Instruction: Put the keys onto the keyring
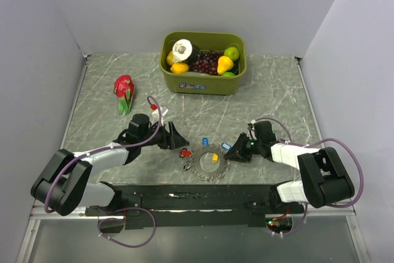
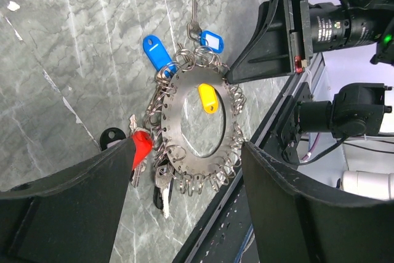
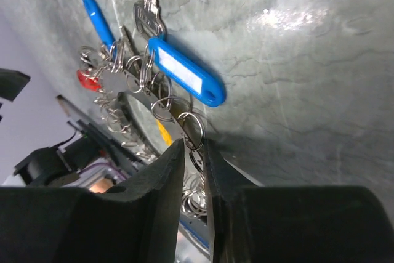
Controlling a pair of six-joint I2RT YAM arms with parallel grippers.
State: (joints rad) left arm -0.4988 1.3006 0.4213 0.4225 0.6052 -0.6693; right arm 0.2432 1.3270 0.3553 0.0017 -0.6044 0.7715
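Pinching one of the small wire loops on the rim of the keyring [image 2: 175, 112], the right pincer [image 3: 192, 145] has its fingers pressed almost together at the ring's upper right edge in the left wrist view. The left pincer [image 2: 189, 146] is spread wide and holds nothing. Its two fingers frame the ring from the lower part of that view, and the left one sits just beside the red key [image 2: 141, 143].

The keyring lies flat on the desk [image 2: 74, 41], at the lower centre of the top view, between the two arms.

Most of the keys [image 2: 163, 186] look gathered at its rim. The blue key with a white label [image 3: 184, 78] appears hooked through a small loop, as the right wrist view shows closely. A second blue key [image 2: 158, 53] lies against the top edge, and the red and black key [image 2: 111, 137] lie against the lower left edge. I cannot tell whether each of these is threaded or only touching.

The yellow key [image 2: 207, 98] sits inside the ring's open middle. It may be loose, and its link, if any, is not visible.

By my reading the job is well advanced, with the yellow key, and perhaps one or two rim keys, left to fasten.
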